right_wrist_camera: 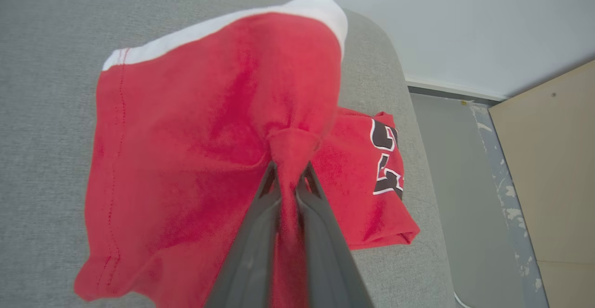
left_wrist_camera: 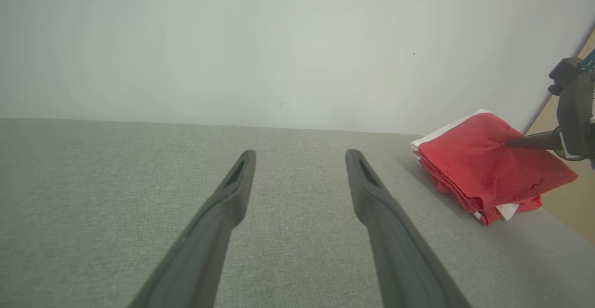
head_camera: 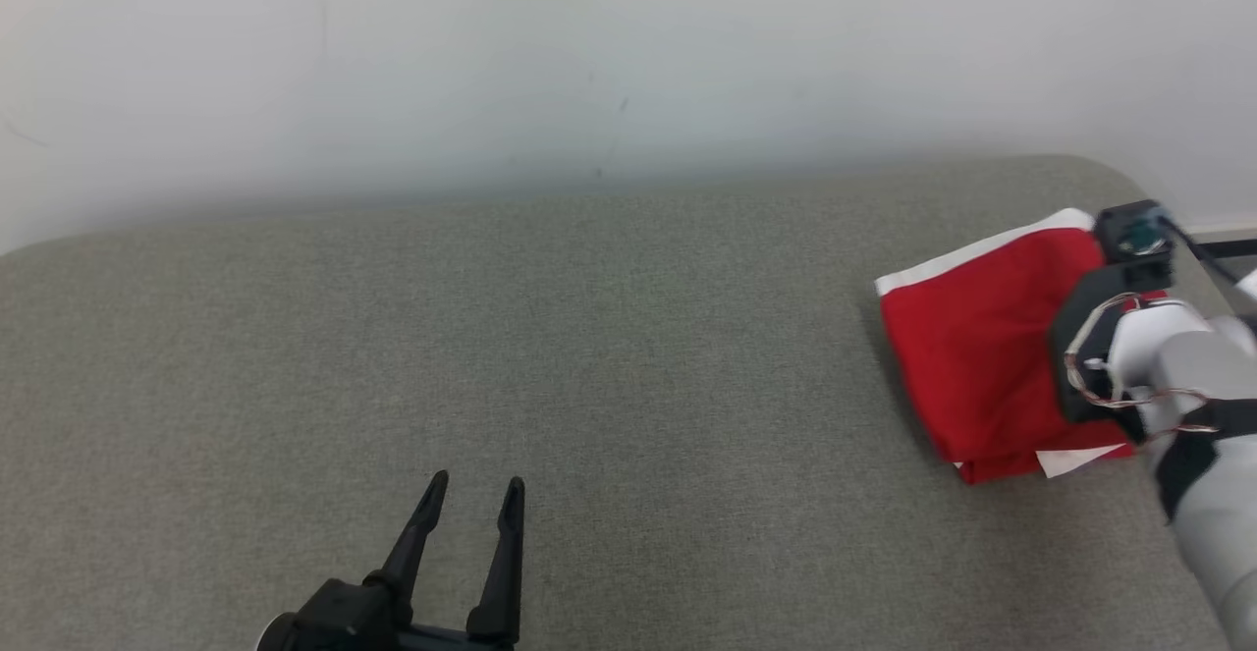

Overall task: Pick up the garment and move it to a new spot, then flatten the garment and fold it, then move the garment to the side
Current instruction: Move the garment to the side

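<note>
- Hovering at the lower left of the head view, my left gripper [head_camera: 477, 480] has its two long dark fingers spread wide, and nothing is between them.
- Seen from my left wrist, these fingers point across the grey fabric surface [left_wrist_camera: 116, 196] toward the pale wall [left_wrist_camera: 232, 43]. I cannot tell how high above the surface they are.
- Further to the right lies the garment [head_camera: 972, 347], well apart from my left gripper. It is near the right end of the grey surface, close to the rounded corner.
- The garment is red and folded in several layers. A white band [head_camera: 982, 250] runs along its far edge, and a small white piece shows at its near corner.
- My right gripper [right_wrist_camera: 290, 168] is closed on the garment. The two fingers are almost together and pinch a small bunch of red cloth at their tips.
- From this pinch the top layer is drawn into creases which run toward my fingertips.
- In the left wrist view one finger of this gripper comes from the right side and meets the top of the red pile.
- To the right of my fingers, in the right wrist view, a lower layer carries black lettering [right_wrist_camera: 386, 159] with white outline. I cannot read it.
- Past the right edge of the surface there are a grey floor [right_wrist_camera: 455, 182] and a light wooden panel [right_wrist_camera: 548, 159].
</note>
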Tool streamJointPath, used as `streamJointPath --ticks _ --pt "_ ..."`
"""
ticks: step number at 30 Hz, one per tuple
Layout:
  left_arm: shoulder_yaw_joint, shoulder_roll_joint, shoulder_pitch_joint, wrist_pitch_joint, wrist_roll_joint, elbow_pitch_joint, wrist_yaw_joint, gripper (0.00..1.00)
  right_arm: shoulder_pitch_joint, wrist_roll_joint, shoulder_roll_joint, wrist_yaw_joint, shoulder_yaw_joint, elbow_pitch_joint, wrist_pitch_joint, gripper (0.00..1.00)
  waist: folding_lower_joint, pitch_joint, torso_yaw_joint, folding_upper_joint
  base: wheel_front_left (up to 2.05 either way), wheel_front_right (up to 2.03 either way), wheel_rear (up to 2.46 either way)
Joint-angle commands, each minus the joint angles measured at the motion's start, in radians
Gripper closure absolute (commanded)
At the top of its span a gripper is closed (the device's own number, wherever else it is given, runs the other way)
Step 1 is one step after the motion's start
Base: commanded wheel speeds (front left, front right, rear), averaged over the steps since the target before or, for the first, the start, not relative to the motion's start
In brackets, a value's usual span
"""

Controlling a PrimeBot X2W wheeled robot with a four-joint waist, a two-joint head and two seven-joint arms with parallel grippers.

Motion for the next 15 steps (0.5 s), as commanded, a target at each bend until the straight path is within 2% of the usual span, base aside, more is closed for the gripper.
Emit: streamJointPath --ticks 1,9,10,11,15 --pt "-0.002 -0.002 -0.008 0.002 0.013 0.000 -0.003 0.00 -0.002 0.006 -0.004 -0.003 0.001 -0.002 -0.005 1.00 -0.0001 0.011 0.020 -0.0001 0.00 0.00 0.00" --pt "-0.020 0.016 -0.018 0.025 0.011 -0.011 -0.012 0.00 0.069 0.006 -0.130 -0.003 -0.032 0.001 -0.029 1.00 -0.0001 0.031 0.085 -0.0001 0.00 0.00 0.00" --pt "-0.019 0.017 -0.016 0.025 0.009 -0.013 -0.010 0.00 0.081 -0.001 -0.141 -0.003 -0.038 0.000 -0.039 0.64 -0.0001 0.029 0.091 -0.0001 0.00 0.00 0.00" --pt "-0.017 0.018 -0.013 0.025 0.006 -0.016 -0.008 0.00 0.088 -0.011 -0.155 -0.003 -0.047 -0.006 -0.055 0.00 -0.0001 0.028 0.096 -0.0001 0.00 0.00 0.00" --pt "-0.004 0.013 0.000 0.015 -0.007 -0.029 -0.001 0.00 0.131 -0.051 -0.164 -0.003 -0.094 -0.038 -0.133 0.00 -0.0001 0.007 0.104 -0.0001 0.00 0.00 0.00"
